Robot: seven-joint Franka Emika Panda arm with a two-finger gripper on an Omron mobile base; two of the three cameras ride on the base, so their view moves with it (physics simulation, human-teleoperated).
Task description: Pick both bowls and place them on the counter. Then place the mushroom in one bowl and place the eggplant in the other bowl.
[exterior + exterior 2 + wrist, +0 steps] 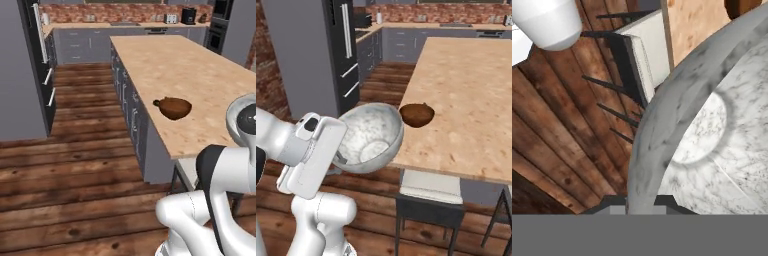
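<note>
We see gripper (340,159) closed on rim of grey-white speckled bowl (370,137); bowl held in air, tilted, hollow facing right base camera, off near edge of counter (466,100). Hand view: fingers clamp bowl wall at bottom, bowl above wood floor (557,125) and stool (643,55). We note brown wooden bowl (174,107) upright on counter near left edge. In that spot, small brown nub (156,103) shows from behind its rim; we cannot identify it.
</note>
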